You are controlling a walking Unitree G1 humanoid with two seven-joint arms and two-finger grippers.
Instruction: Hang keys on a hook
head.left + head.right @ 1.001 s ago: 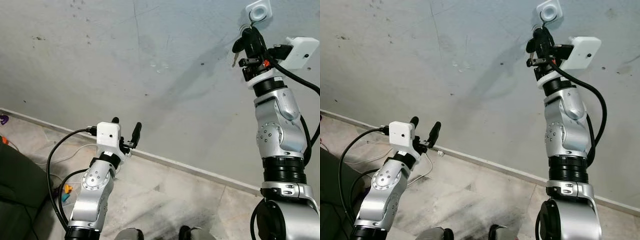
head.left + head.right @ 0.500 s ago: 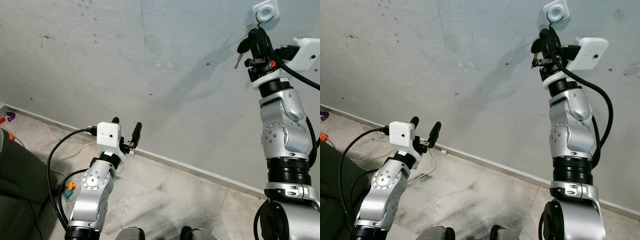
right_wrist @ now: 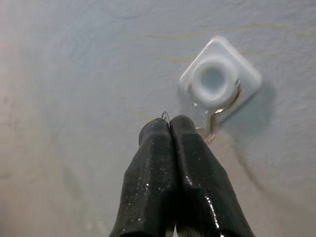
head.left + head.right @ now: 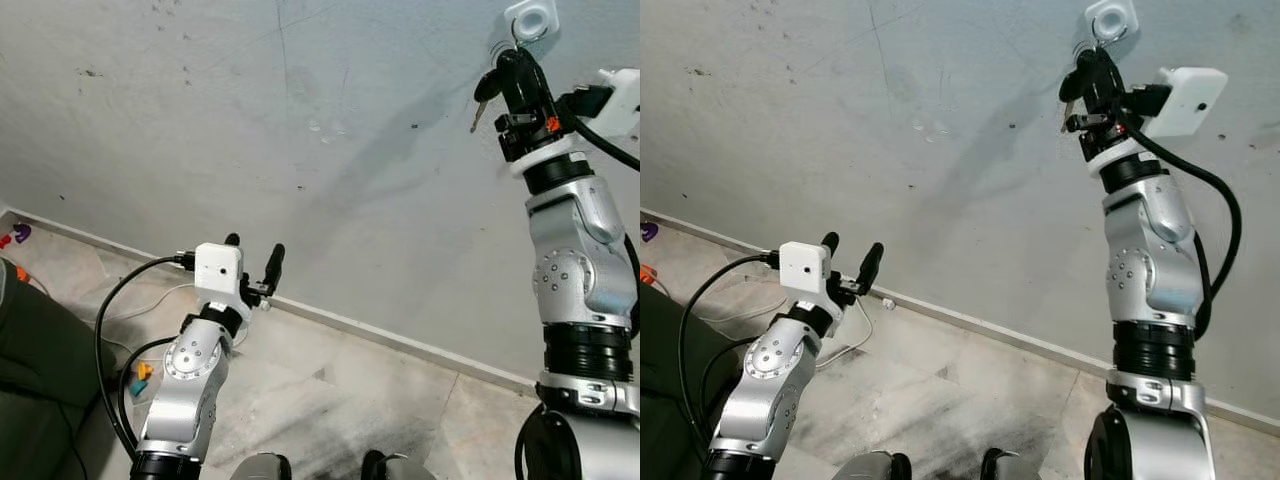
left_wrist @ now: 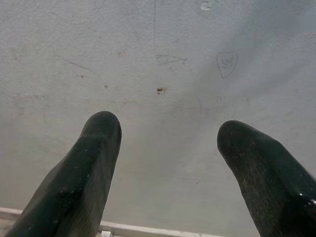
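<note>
With the right claw (image 3: 170, 123) pinching the key ring (image 3: 165, 117), lift it over the hook (image 3: 217, 111) wire tip before letting go.

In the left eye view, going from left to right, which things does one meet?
Orange and teal small objects on the floor → left gripper with its black fingers apart → dangling keys → white square wall hook.

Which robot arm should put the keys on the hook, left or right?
Right. The right gripper is shut on the keys just below the hook. The left gripper is open, low near the floor.
</note>
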